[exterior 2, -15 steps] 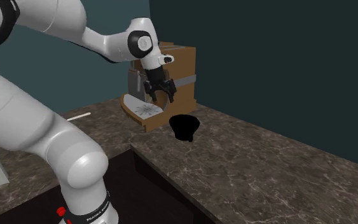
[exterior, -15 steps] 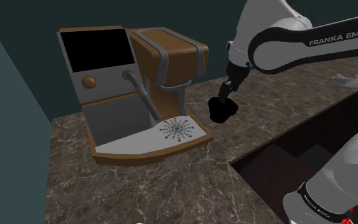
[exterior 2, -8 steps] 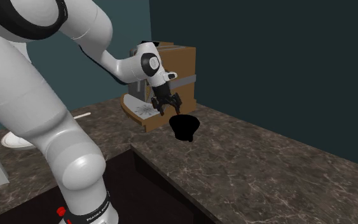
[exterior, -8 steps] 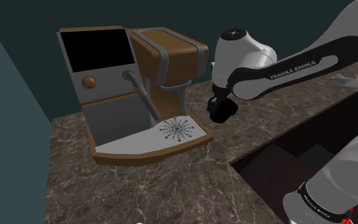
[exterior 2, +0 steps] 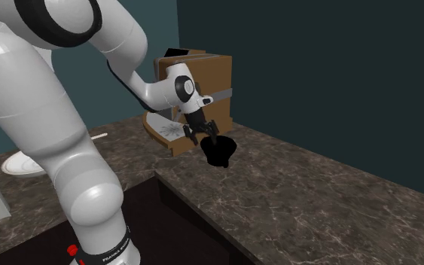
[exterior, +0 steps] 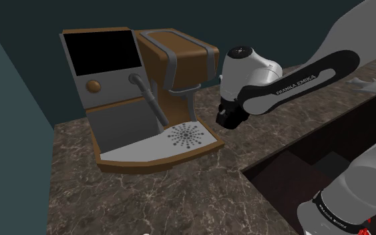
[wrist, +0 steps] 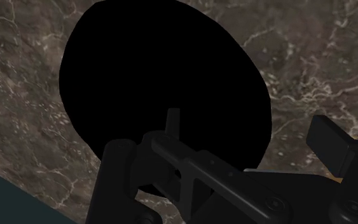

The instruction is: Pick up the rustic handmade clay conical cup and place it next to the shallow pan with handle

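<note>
We find the cup (exterior 2: 219, 153) standing upright on the dark marbled tabletop (exterior: 179, 200), just to the shoulder view's right of the brown coffee machine (exterior: 139, 93) and a little farther back than the sunken basin (exterior: 300, 167). It is drawn flat black, wide at the mouth and tapering to a narrow foot. The claw (exterior 2: 202, 135) hangs at its rim with its fingers spread and pinching nothing. In the wrist view one finger (wrist: 117, 175) lies over the black mouth of the cup (wrist: 165, 83) and the other (wrist: 330, 137) sits outside it over the stone, so the claw appears to straddle the wall on one side. We judge the cup to be light, stiff and unyielding, and, if it is fired clay as the task says, brittle at the lip. The slanted outer wall would likely let a squeeze across the body slide upward. We would therefore take it by the wall just below the rim, one finger inside and one outside, closing gently. The narrow foot probably makes it easy to tip, so the grip should be firm before any sideways pull.
</note>
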`<control>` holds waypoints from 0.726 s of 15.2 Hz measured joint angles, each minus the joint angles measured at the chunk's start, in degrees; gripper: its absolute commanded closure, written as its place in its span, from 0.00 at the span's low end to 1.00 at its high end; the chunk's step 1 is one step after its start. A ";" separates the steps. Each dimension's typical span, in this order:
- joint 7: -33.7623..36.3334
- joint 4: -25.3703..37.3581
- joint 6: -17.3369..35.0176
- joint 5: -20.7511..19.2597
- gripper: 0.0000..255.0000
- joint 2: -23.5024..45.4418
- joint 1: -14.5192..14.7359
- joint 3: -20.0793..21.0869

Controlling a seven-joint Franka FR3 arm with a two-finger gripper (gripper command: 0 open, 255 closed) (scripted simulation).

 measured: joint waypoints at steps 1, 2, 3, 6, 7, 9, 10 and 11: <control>0.21 -0.04 0.31 -0.28 0.00 0.30 -0.10 0.02; 0.32 0.00 0.48 -0.45 0.00 0.52 -0.18 0.02; 0.38 -0.02 0.59 -0.55 0.00 0.62 -0.22 0.02; 0.42 -0.04 0.68 -0.63 0.00 0.69 -0.25 0.01; 0.43 -0.04 0.69 -0.64 1.00 0.70 -0.26 0.01; 0.43 -0.04 0.70 -0.64 1.00 0.70 -0.26 0.01; 0.43 -0.05 0.70 -0.64 1.00 0.70 -0.26 0.01; 0.43 -0.05 0.69 -0.64 1.00 0.69 -0.26 0.02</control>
